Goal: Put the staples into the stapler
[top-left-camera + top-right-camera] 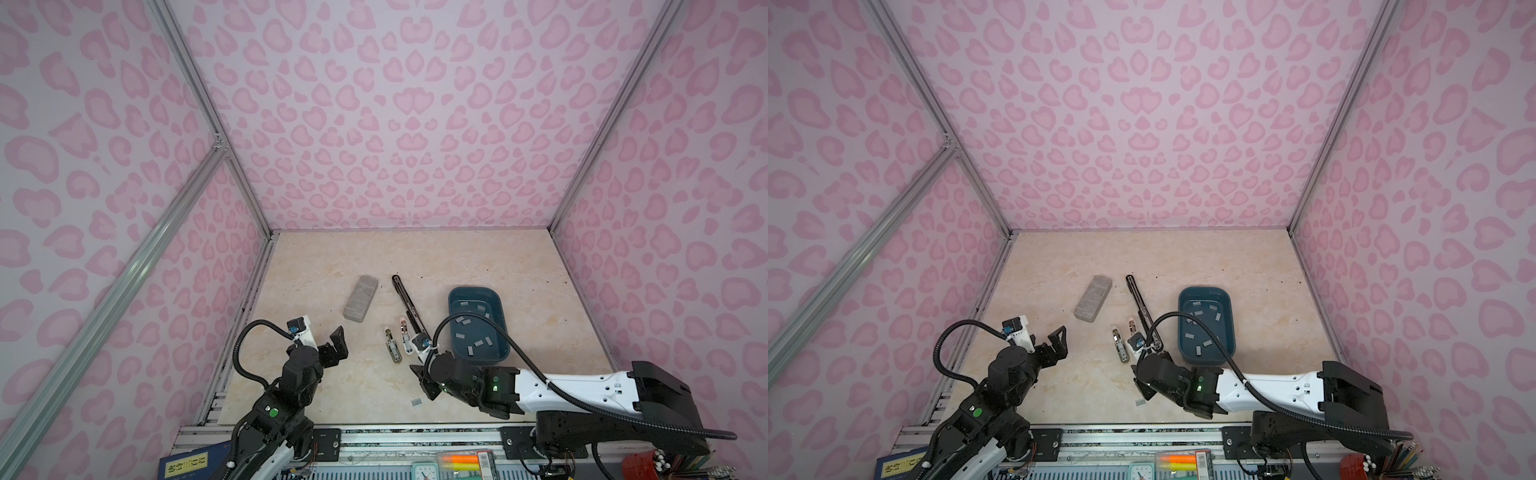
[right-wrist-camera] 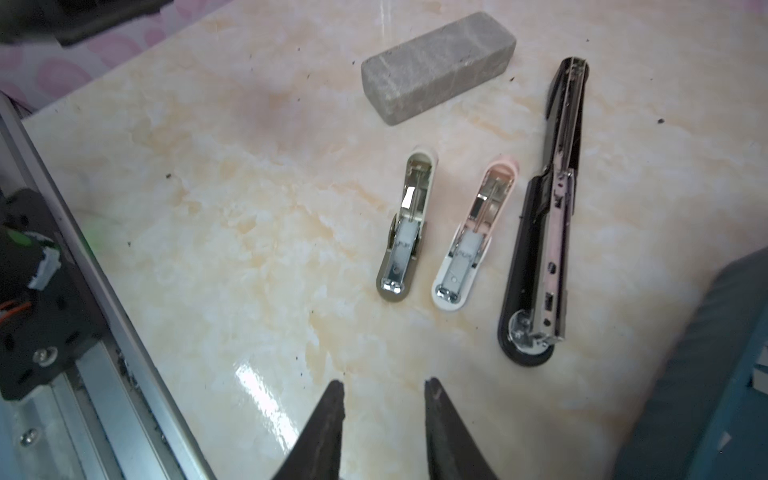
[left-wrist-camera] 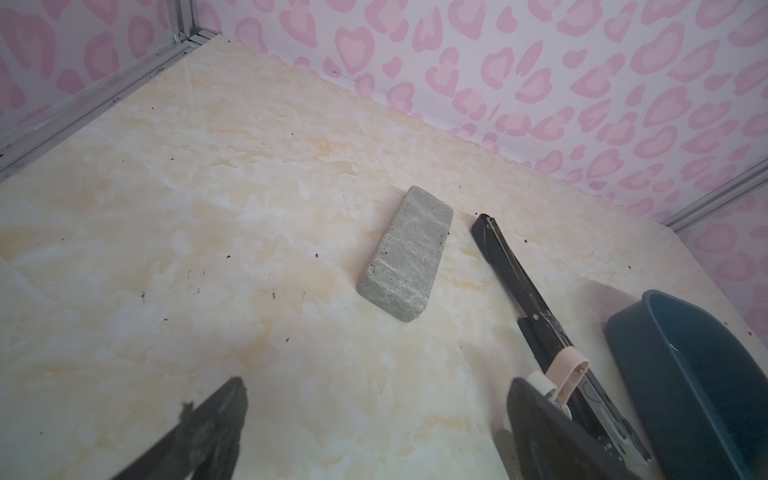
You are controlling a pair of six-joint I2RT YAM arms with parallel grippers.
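- right gripper (image 2: pixel 385 382): jaws parted, empty; loose staple strip (image 1: pixel 417 401) on table (image 1: pixel 332 395) just beside its tips
- other staples (image 1: pixel 462 335) in blue tray (image 1: pixel 455 297)
- black stapler (image 1: pixel 406 304) open, long axis running away from right gripper; right arm nearer
- left gripper (image 3: pixel 376 382) spread wide, empty

Marble-look table (image 1: pixel 324 266), pink heart-print walls (image 1: pixel 374 124) all round. Far left of centre lies a grey speckled block (image 1: pixel 360 304), flat and angled. Mid-table, two small staplers side by side, both flipped open: the olive one (image 1: pixel 392 345) on the left, the pink one (image 1: pixel 404 334) just right of it, not touching. Right of them sits a blue tray (image 1: pixel 473 296). At the near edge are a little clock (image 1: pixel 424 471) and highlighters (image 1: pixel 459 461).
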